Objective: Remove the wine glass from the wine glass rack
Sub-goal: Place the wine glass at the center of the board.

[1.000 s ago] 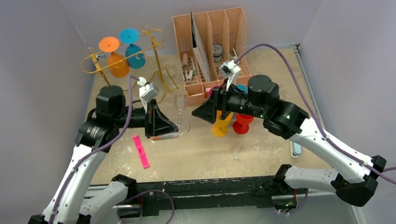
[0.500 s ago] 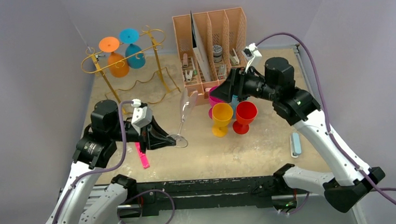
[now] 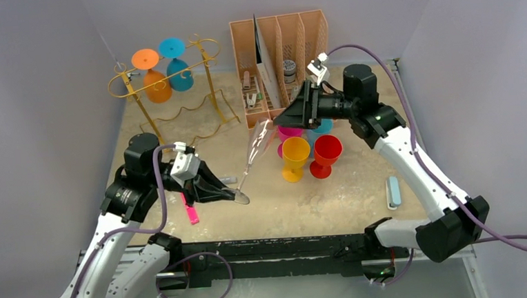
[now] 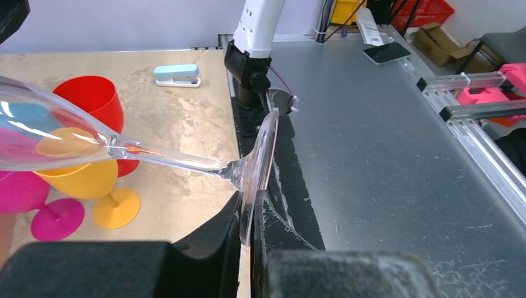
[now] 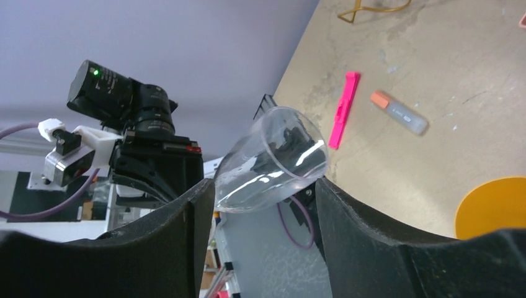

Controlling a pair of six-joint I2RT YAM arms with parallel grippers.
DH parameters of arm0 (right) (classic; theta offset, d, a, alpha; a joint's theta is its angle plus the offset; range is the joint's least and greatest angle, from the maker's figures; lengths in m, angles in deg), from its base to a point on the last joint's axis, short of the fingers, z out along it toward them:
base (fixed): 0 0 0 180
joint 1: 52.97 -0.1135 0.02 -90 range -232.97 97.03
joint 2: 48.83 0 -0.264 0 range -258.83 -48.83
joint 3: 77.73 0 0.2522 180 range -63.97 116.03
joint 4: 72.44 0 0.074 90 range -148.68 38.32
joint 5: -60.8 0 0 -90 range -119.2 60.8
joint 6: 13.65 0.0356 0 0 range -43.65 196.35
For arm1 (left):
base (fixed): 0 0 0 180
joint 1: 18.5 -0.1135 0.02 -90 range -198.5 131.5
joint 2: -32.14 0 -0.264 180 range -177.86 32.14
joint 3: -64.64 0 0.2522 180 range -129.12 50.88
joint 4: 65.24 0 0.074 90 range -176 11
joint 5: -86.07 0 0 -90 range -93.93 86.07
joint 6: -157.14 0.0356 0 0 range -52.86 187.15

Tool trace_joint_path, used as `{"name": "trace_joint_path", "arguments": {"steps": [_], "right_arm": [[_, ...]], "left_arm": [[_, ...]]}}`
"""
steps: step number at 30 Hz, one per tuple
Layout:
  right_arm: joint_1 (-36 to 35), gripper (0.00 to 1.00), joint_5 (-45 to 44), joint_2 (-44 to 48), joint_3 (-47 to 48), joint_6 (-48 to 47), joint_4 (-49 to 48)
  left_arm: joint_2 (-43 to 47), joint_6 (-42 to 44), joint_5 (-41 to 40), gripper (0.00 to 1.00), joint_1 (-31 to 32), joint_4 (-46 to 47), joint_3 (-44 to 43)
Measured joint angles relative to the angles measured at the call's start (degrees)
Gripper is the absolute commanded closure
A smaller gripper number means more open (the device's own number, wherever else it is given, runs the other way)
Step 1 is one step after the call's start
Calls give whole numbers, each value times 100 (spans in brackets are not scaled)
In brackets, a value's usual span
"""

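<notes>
- Left gripper [image 3: 234, 193], clamped on the foot of the glass [image 3: 253, 156], has pulled it toward the tabletop's [image 3: 333, 207] front edge, well clear of the rack [image 3: 141, 115].
- Right gripper [image 3: 288, 114] has come in, fingers apart either side of the bowl. I can't tell if they touch it; a handover looks likely.

From my overhead feed the light is bright, even and soft, coming from above; the beige mottled tabletop [image 3: 359, 178] carries only faint, soft-edged shadows. White glare streaks the bowl of the clear wine glass [image 5: 273, 158]. Up close, the black fingers [image 4: 93, 273] of the left gripper [image 4: 251, 217] and right gripper [image 5: 263, 186] look dark and soft-focused. The grey metal bench [image 4: 384, 155] has a dull sheen.
</notes>
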State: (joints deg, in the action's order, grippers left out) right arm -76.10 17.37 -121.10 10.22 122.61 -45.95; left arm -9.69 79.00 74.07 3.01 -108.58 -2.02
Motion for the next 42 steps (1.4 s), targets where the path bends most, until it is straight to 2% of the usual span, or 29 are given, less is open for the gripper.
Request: {"name": "trace_joint_path", "arguments": {"steps": [16,26,31,34,42], "right_arm": [[0,40,457,-118,-35,2,96],[2,34,105,-122,-35,-122,282],[7,38,-20,-122,-61,-192,463],[15,43,210,-129,-63,-129,358],[59,46,1123,-332,-66,57,-105]], "left_arm": [[-341,313,437,100,0,-278,-31],[-402,623,470,100,0,-660,-90],[-380,763,470,100,0,-804,-98],[-358,826,474,100,0,-831,-98],[-446,957,647,100,0,-866,-103]]}}
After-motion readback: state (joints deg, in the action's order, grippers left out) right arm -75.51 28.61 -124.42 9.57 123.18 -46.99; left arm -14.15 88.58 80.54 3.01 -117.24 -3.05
